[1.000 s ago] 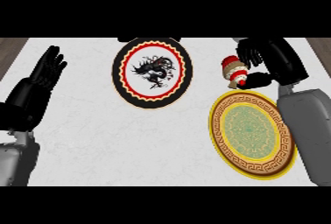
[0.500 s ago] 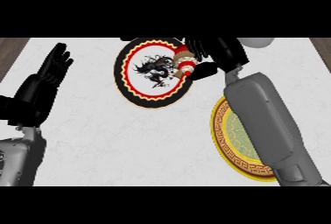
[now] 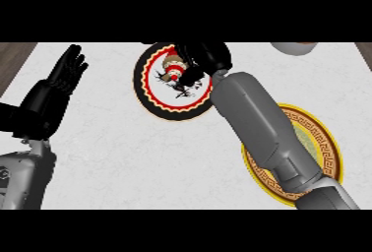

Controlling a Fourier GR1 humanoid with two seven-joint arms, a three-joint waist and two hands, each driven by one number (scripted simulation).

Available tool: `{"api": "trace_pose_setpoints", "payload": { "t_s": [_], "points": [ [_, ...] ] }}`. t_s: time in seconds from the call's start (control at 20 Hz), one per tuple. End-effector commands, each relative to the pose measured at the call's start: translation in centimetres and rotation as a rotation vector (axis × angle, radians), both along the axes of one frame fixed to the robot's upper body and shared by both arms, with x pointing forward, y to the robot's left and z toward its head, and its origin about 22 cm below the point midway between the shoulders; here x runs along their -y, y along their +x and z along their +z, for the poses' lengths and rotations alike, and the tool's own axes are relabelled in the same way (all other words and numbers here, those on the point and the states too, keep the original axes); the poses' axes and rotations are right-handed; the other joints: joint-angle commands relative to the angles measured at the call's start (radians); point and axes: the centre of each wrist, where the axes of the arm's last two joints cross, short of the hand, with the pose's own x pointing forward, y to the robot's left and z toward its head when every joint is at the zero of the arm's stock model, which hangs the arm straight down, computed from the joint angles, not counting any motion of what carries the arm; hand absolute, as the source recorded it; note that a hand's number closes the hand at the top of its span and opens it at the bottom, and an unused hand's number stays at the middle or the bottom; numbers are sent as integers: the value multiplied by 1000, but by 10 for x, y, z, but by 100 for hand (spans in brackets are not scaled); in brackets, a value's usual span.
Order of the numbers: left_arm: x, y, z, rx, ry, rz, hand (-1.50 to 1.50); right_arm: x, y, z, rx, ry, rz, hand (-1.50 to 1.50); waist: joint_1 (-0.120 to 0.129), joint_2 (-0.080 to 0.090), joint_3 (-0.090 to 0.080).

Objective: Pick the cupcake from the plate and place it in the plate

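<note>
Right hand (image 3: pixel 203 56) sits over the upper part of the black-and-red plate (image 3: pixel 156 101), at 12 o'clock of the counter (image 3: pixel 145 162), fingers curled round the cupcake (image 3: pixel 174 69). The cupcake tilts, its red cherry facing 6 o'clock, over the plate's white centre; whether it touches the plate is unclear. Judgement: the forearm crosses the yellow-rimmed green plate (image 3: pixel 323 142) at 4 o'clock because the arm reaches from that side, so this is the set-down step, release not yet made. Left hand (image 3: pixel 62 81) rests at 9 o'clock, fingers straight and up, holding nothing. 1 grey object (image 3: pixel 294 47) shows at 1 o'clock, unidentifiable.
</note>
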Motion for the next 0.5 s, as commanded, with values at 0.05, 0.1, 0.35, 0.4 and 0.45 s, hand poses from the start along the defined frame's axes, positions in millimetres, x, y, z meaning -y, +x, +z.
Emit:
{"api": "trace_pose_setpoints", "payload": {
  "t_s": [0.05,0.1,0.35,0.4,0.45],
  "points": [
    [-5,-6,-2,22,3,-17,0,-10,12,-10,3,-63,-31,150,24,7,0],
    [5,-9,-7,-2,6,-16,0,-11,17,-4,-13,-69,-33,150,27,10,0],
    [15,2,-7,19,-4,-55,0,1,14,-36,-102,18,-130,-150,58,21,0],
    [10,8,6,44,8,-35,0,-5,17,-24,-107,6,-123,-150,52,17,0],
    [4,12,18,31,9,-60,0,-1,16,-34,-136,20,-136,-150,71,21,0]
  ]
}}
